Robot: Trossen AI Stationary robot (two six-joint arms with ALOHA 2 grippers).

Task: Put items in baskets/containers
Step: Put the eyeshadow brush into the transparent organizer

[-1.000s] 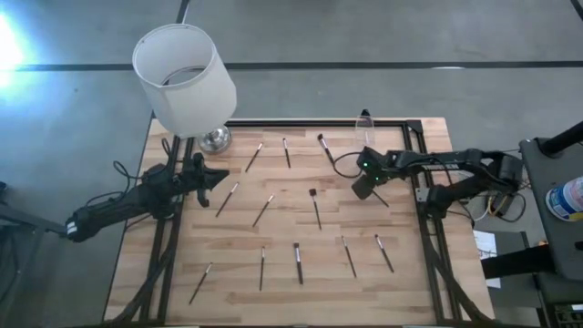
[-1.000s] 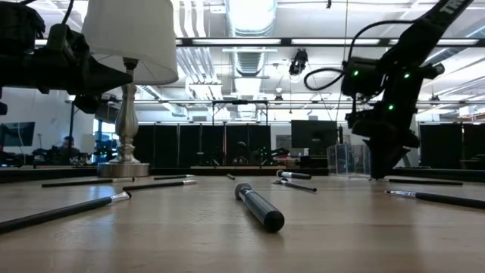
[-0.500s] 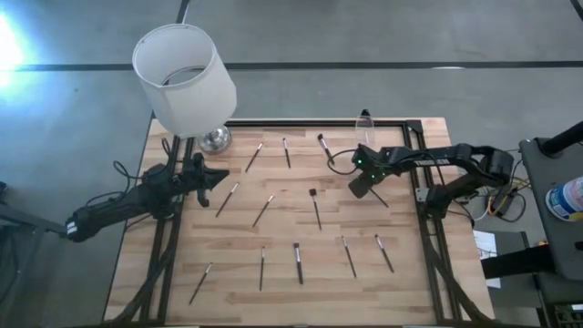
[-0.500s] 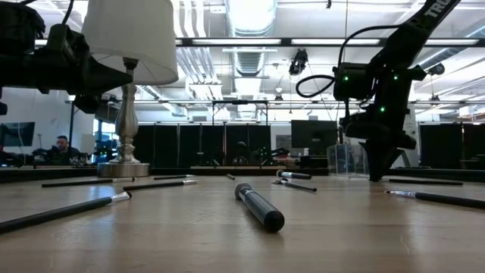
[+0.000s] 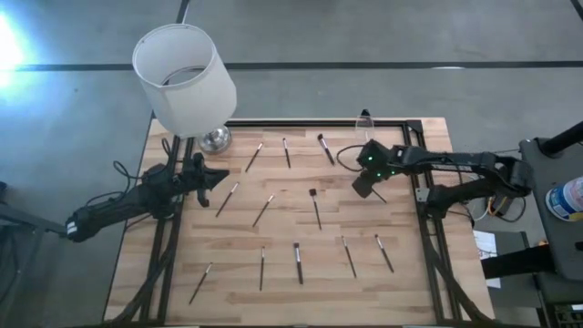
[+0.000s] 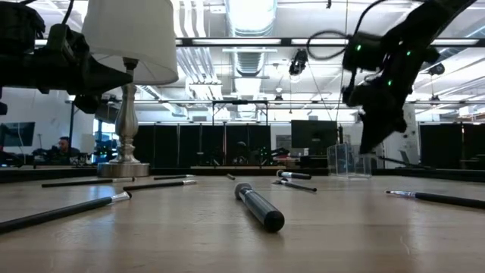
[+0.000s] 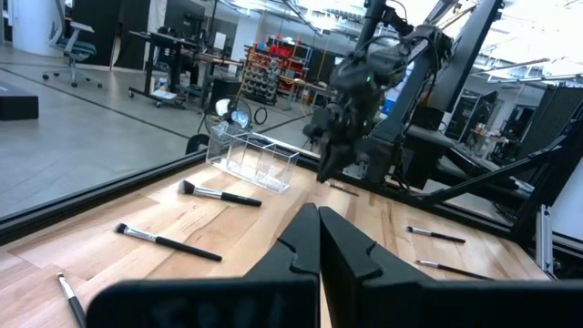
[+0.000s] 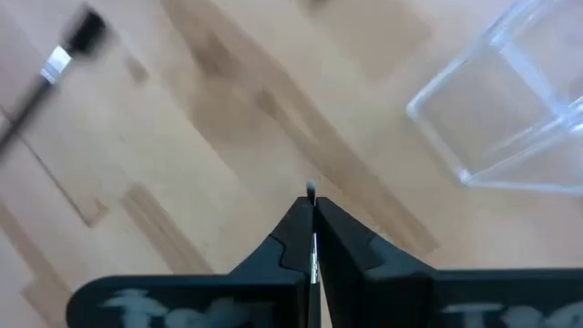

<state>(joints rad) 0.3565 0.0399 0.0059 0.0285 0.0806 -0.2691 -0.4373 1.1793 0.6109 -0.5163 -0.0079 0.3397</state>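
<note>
Several thin brushes lie flat on the wooden table (image 5: 301,273), among them one (image 5: 315,208) at the middle and one (image 6: 258,205) close to the low camera. The clear container (image 5: 366,123) (image 6: 348,161) stands at the far right edge. My right gripper (image 5: 364,185) (image 6: 371,144) hangs just in front of it, above the table, shut on a thin brush (image 5: 379,195). At the table's left side my left gripper (image 5: 223,175) (image 7: 319,214) hangs shut and touches nothing. My right gripper pinches a thin brush between its two fingers, which point down at a slant. One end of the brush (image 8: 311,189) pokes out just past the fingertips. The rest of it (image 6: 392,159) sticks out sideways toward the table's right, clear of the wood.
A lamp with a big white shade (image 5: 182,77) and a metal foot (image 5: 215,138) stands at the far left corner. A black frame (image 5: 419,137) runs along the table's edges. A person (image 6: 62,144) sits in the room far behind.
My right gripper has shut on a brush lying near the clear container and has gone up from the table with it. The brush has come off the wood. The other brushes lie as before.
</note>
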